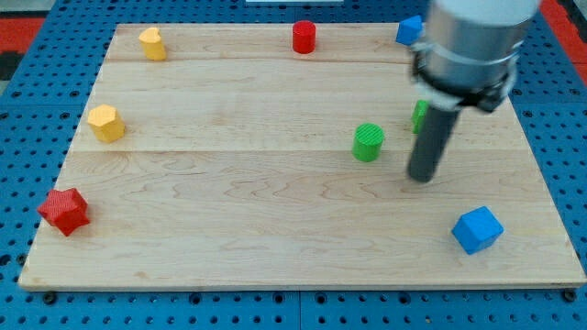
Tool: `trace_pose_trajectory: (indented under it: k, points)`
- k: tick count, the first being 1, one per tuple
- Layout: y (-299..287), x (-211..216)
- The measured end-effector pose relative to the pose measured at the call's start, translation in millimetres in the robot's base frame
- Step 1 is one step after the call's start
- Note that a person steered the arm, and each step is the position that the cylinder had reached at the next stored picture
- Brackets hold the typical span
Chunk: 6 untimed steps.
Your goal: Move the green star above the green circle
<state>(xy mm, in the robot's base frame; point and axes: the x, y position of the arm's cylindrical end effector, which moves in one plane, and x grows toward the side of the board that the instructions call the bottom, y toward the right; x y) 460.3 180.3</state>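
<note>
Here, on a pale wooden worktop (229, 238), the job of moving a green star above a green circle looks barely begun. The ribbed green cylinder block (368, 142), the circle of the task, stands right of the board's centre, while a second green block (419, 115), presumably the star though its shape cannot be made out, peeks from behind the arm's dark rod just to the view's right of it, at roughly the same level and not above it. My tip (422, 179) rests on the wood below that hidden block and to the right of the circle, apparently touching neither; the end effector is a bare rod with nothing to clench or release, so it grasps nothing. Left to do, by the look of it: push the star up and leftward until it sits above the circle. Elsewhere lie two yellow blocks (152, 43) (105, 123), a red cylinder (304, 38), a red star (63, 211) and two blue blocks (477, 229) (409, 30).
</note>
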Motion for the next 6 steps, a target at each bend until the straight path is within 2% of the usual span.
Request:
trace_pose_trajectory:
  k: [1,2,3,4,5,6]
  points:
    - [37,-61]
    - [-22,-90]
    - [-43,-97]
    - [-66,-131]
    - [-48,-88]
    - [-59,-83]
